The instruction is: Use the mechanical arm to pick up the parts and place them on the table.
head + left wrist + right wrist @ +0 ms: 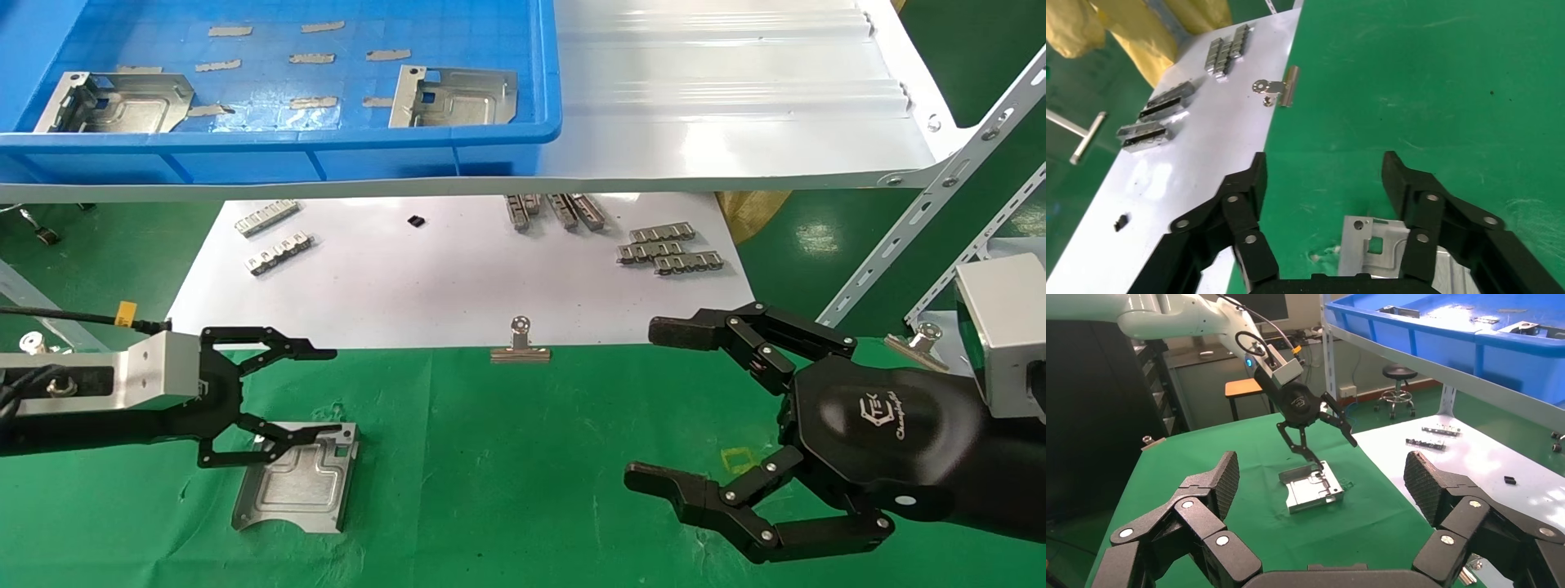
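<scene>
One silver-grey part (296,479) lies flat on the green table (507,465) at the left. My left gripper (332,392) hangs over its far edge, open and empty, with one finger low against the plate's corner. The left wrist view shows the part (1376,250) below the open left gripper (1325,165). Two more parts (114,102) (454,96) lie in the blue bin (523,131). My right gripper (644,404) is open and empty above the cloth at the right. The right wrist view shows the right gripper (1322,473), with the part (1310,491) and the left gripper (1315,430) beyond.
A glossy white sheet (458,286) behind the cloth carries toothed metal strips (670,247) (274,233). A binder clip (520,343) pins its front edge and another (919,339) sits at the right. A white shelf (735,98) overhangs, with slanted perforated rails (923,220) at the right.
</scene>
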